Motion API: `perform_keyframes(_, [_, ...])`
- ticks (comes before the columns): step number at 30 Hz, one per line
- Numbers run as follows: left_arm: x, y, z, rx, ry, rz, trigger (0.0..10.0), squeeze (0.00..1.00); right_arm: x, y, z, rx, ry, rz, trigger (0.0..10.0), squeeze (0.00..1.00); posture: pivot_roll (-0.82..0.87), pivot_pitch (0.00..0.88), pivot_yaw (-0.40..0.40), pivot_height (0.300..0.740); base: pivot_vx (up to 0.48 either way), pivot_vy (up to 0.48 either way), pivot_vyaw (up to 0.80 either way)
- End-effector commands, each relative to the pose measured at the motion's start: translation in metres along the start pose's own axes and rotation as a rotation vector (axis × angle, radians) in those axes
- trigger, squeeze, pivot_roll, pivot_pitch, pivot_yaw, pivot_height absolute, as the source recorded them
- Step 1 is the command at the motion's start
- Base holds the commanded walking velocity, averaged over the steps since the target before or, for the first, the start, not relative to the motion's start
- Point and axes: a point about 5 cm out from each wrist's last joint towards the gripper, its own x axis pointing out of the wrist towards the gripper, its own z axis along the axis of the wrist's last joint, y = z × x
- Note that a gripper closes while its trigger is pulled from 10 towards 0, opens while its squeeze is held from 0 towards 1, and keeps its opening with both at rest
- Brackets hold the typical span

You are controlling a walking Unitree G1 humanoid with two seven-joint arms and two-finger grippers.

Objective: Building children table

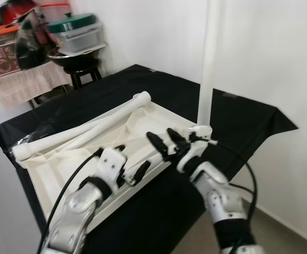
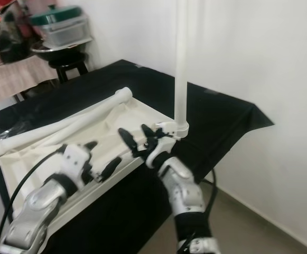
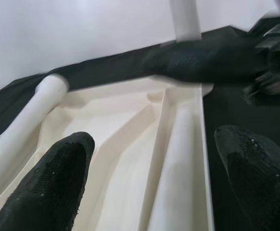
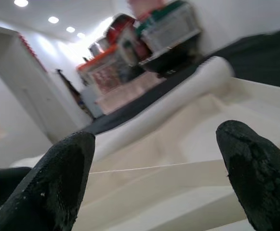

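Observation:
A white children's table top [image 1: 158, 119] lies upside down on a black-covered table [image 1: 238, 116]. One white leg [image 1: 207, 63] stands upright in its near right corner socket. Three loose white legs [image 1: 84, 129] lie across the underside. My left gripper [image 1: 133, 161] hovers open over the top's front rim. My right gripper [image 1: 165, 140] is open just left of the upright leg's base, apart from it. The left wrist view looks between open fingers [image 3: 58, 183] at the ribbed underside [image 3: 130, 144]. In the right wrist view, open fingers [image 4: 255, 168] frame a loose leg [image 4: 178, 96].
A black stool [image 1: 82, 69] with a pan and stacked lidded containers [image 1: 76, 29] stands at the back left, beside boxes on a cloth-draped shelf [image 1: 21, 79]. White walls rise behind and to the right. Floor [image 1: 280, 217] lies beyond the table's right edge.

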Motion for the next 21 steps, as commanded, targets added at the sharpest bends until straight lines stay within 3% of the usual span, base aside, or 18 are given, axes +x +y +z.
perform_keyframes(1, [-0.004,0.007,0.003,0.073,0.039,-0.029,10.0,0.00,0.009,0.013,-0.002,0.018,0.002,0.046,10.0,0.00,-0.09,0.000,0.096,0.740,0.000,0.000,0.00])
perform_keyframes(4, [-0.004,0.007,0.006,0.154,0.091,-0.081,10.0,0.00,0.009,0.013,-0.003,0.020,0.004,0.045,10.0,0.00,-0.09,0.000,0.096,0.740,0.000,0.000,0.00])
perform_keyframes(6, [-0.007,0.015,0.005,0.304,0.268,-0.157,10.0,0.00,0.009,0.013,-0.004,0.022,0.011,0.040,10.0,0.00,-0.09,0.000,0.096,0.740,0.000,0.000,0.00])
perform_keyframes(8, [-0.020,0.025,0.011,0.418,0.457,-0.257,10.0,0.00,0.010,0.012,-0.005,0.024,0.017,0.036,10.0,0.00,-0.08,0.000,0.105,0.740,0.000,0.000,0.00])
perform_keyframes(10, [-0.029,0.027,0.015,0.457,0.542,-0.323,10.0,0.00,0.010,0.012,-0.005,0.023,0.019,0.035,10.0,0.00,-0.08,0.000,0.105,0.740,0.000,0.000,0.00])
perform_keyframes(16, [-0.040,0.018,0.041,0.390,0.543,-0.441,10.0,0.00,0.012,0.013,-0.008,0.030,0.029,0.033,10.0,0.00,-0.06,0.000,0.115,0.740,0.000,0.000,0.00])
perform_keyframes(21, [-0.049,0.016,0.043,0.340,0.588,-0.477,10.0,0.00,0.013,0.013,-0.010,0.026,0.035,0.033,10.0,0.00,-0.06,0.000,0.121,0.740,0.000,0.000,0.00])
